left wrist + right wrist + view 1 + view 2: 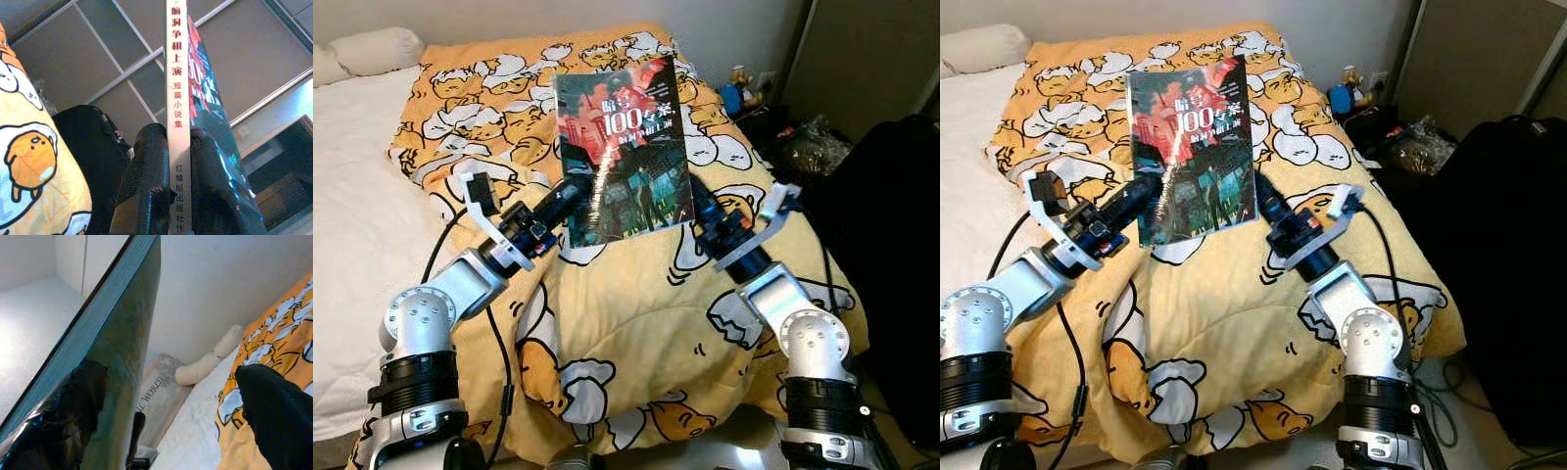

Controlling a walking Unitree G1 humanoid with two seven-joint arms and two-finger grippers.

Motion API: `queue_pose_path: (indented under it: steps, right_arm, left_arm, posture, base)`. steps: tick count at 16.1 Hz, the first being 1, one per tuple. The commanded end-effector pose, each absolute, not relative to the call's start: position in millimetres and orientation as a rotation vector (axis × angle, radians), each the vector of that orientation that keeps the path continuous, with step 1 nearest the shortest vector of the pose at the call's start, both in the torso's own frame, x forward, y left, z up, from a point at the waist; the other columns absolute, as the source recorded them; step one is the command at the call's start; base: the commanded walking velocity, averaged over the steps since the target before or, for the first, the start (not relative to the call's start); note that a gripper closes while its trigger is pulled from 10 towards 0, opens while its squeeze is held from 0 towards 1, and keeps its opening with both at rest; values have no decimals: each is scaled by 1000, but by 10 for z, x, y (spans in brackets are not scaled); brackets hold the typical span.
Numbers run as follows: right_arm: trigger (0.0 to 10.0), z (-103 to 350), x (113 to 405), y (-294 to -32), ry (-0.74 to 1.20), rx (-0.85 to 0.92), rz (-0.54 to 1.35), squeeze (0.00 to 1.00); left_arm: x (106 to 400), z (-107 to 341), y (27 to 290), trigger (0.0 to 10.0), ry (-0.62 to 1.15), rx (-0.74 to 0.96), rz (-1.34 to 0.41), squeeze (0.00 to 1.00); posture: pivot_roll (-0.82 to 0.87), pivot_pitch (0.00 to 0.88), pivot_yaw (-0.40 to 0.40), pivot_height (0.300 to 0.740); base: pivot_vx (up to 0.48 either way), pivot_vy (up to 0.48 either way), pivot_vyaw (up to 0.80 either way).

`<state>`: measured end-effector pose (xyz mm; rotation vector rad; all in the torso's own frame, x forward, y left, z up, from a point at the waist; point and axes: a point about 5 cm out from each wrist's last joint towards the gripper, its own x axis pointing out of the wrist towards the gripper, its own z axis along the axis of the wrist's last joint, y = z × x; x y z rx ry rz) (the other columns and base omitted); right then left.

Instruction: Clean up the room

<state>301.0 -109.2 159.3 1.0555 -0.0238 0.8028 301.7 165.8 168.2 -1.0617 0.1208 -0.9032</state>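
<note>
From the head views, the book is lifted off the bed over its middle, not yet put away. In the left wrist view, the left hand is clamped on its spine; in the right wrist view, the right hand is spread wide, one finger against the cover.

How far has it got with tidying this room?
Early, by the look of it. In hand: a glossy dark paperback book is lifted above the yellow cartoon-print blanket, the left gripper clamped on its spine edge and the right gripper at its opposite edge. Left: putting the book away, and the clutter on the floor beside the bed.
</note>
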Motion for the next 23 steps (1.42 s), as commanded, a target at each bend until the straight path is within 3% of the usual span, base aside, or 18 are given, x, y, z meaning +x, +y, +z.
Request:
queue_pose_path:
  steps: [1,12,23]
  right_arm:
    - [10000,1739,3022,-1079,-72,1067,837,0]
    - [10000,1875,2985,-1122,-111,1157,872,0]
    - [10000,1801,2953,-1012,6,1055,927,0]
  left_arm:
    - [2999,1723,1650,0,104,-1045,-924,0]
    - [3015,1641,1566,0,111,-1073,-921,0]
    - [2977,1641,1483,0,129,-1023,-984,0]
  posture:
    - [30,0,71,740]
    - [16,0,64,740]
    - [19,0,47,740]
  base:
    - [0,0,0]
    - [0,0,0]
    - [0,0,0]
